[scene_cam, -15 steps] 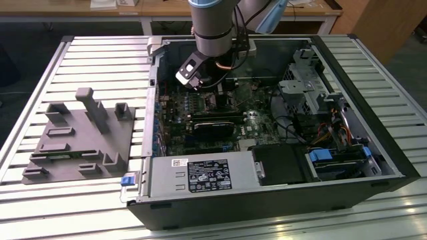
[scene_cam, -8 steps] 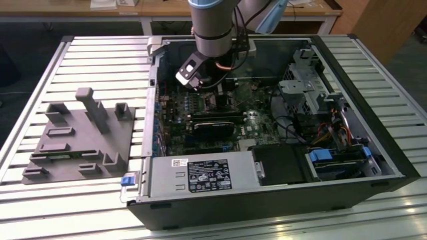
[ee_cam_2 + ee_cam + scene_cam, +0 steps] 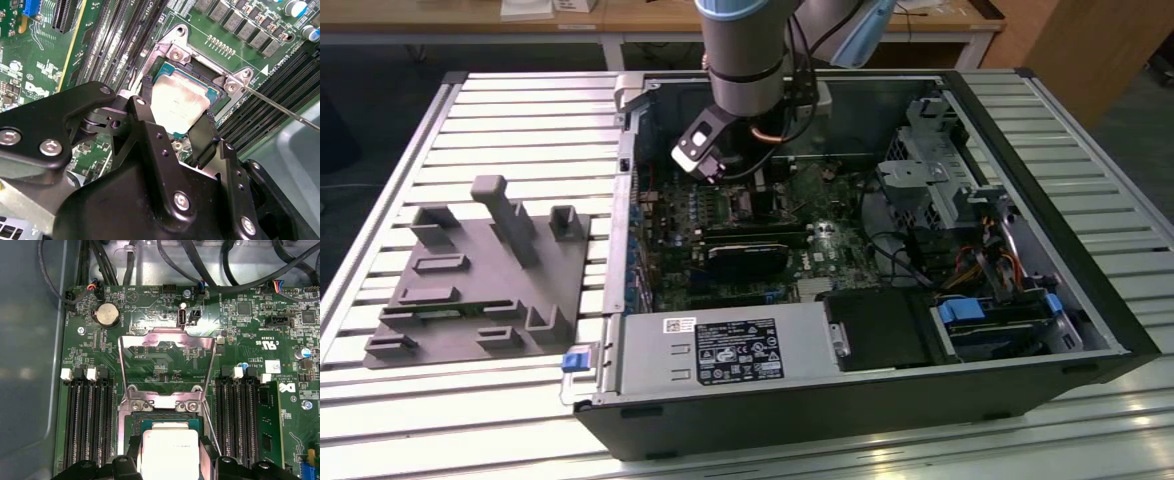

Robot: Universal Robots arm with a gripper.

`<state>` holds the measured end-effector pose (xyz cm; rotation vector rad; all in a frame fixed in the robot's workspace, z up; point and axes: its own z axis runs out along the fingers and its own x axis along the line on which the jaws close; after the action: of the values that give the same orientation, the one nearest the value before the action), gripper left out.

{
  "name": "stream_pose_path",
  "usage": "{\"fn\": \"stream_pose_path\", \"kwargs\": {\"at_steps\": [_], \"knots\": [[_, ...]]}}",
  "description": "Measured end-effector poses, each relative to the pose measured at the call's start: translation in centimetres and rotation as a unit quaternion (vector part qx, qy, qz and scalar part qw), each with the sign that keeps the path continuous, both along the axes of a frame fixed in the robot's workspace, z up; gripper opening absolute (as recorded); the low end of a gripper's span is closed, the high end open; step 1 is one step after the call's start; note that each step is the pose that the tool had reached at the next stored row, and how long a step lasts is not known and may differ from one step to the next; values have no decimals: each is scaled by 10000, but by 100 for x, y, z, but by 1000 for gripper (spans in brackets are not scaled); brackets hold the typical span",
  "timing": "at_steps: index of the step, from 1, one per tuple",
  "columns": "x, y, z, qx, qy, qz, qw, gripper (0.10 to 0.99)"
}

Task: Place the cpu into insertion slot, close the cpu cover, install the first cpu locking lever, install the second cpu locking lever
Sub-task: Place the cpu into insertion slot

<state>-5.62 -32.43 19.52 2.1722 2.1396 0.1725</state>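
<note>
The hand (image 3: 176, 116) gripped the cpu (image 3: 179, 102) by opposite edges, level over the insertion slot (image 3: 218, 93); cpu cover (image 3: 167, 338) stood open for access.

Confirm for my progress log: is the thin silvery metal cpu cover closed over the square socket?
No, the cpu cover lies flipped open beyond the socket.
</note>
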Motion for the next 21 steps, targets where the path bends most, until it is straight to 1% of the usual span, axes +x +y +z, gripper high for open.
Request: {"fn": "stream_pose_path", "kwargs": {"at_steps": [7, 21], "knots": [[0, 20, -19, 0, 1, 0, 10000, 541], [-1, 22, -30, 1, 2, -24, 10000, 541]]}}
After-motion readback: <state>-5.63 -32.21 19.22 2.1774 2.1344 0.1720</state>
